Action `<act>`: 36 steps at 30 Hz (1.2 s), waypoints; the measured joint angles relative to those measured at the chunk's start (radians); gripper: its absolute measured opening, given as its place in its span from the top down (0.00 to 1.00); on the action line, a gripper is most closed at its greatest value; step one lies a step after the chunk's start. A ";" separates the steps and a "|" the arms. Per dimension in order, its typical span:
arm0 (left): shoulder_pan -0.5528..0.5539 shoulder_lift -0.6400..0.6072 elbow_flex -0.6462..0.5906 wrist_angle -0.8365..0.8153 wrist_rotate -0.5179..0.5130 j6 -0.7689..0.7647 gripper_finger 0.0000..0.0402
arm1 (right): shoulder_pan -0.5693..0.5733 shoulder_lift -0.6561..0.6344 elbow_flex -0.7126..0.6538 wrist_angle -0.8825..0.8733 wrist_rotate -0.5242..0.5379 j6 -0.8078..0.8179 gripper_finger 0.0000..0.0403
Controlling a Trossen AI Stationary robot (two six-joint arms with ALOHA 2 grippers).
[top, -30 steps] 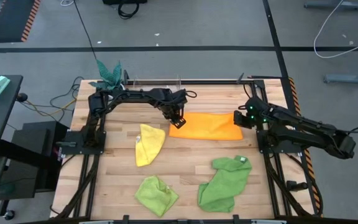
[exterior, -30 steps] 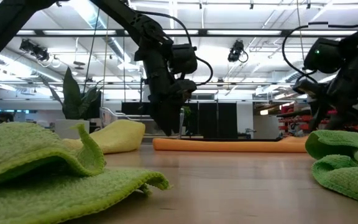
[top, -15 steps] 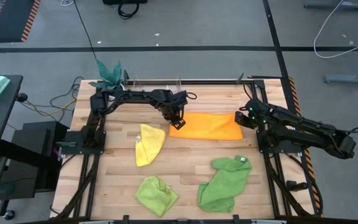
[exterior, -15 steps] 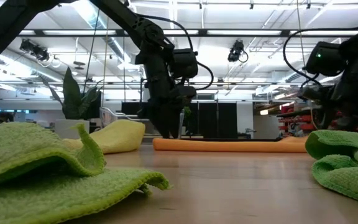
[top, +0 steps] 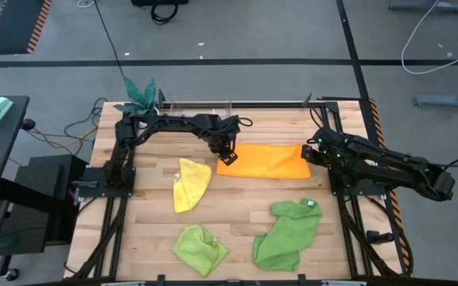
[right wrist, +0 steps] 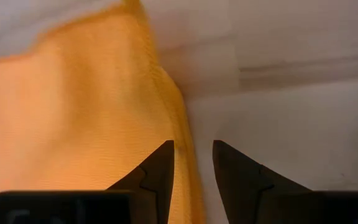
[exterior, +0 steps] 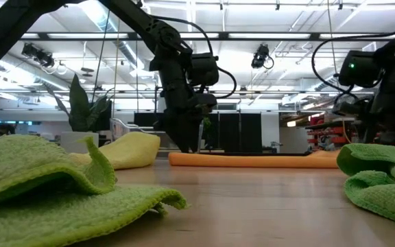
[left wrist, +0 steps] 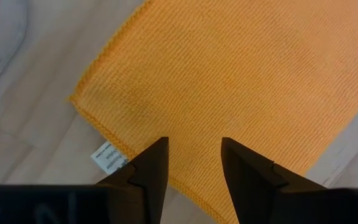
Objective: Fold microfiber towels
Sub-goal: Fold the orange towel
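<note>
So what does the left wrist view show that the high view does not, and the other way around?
Only the left wrist view shows a small white tag at the orange towel's edge, and the left gripper open just above that towel.

Only the high view shows the whole table: the yellow towel, the lime towel, the green towel, the plant and the right gripper at the orange towel's other end.

Both show the orange towel lying flat.

Worktop (top: 237,210), free room: bare wood strip between orange towel (top: 270,161) and the near cloths. Obstacles:
- yellow towel (top: 189,183), left of centre
- lime towel (top: 199,248), near edge
- green towel (top: 289,233), near right
- left hand (top: 227,152) over orange towel's left end
- right hand (top: 312,152) at its right end
- plant (top: 140,94), far left corner
</note>
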 joint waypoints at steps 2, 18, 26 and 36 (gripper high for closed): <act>0.006 0.000 0.000 -0.005 0.000 0.000 0.61 | 0.000 0.022 0.002 0.006 -0.009 -0.006 0.71; 0.012 0.056 0.005 -0.017 -0.002 -0.008 0.60 | 0.000 0.062 0.001 0.078 -0.057 -0.041 0.70; 0.022 0.060 0.005 -0.018 0.009 -0.008 0.60 | 0.001 0.119 0.004 0.123 -0.108 -0.056 0.70; 0.023 0.061 0.003 -0.019 0.012 -0.008 0.60 | 0.003 0.150 -0.002 0.194 -0.187 -0.052 0.70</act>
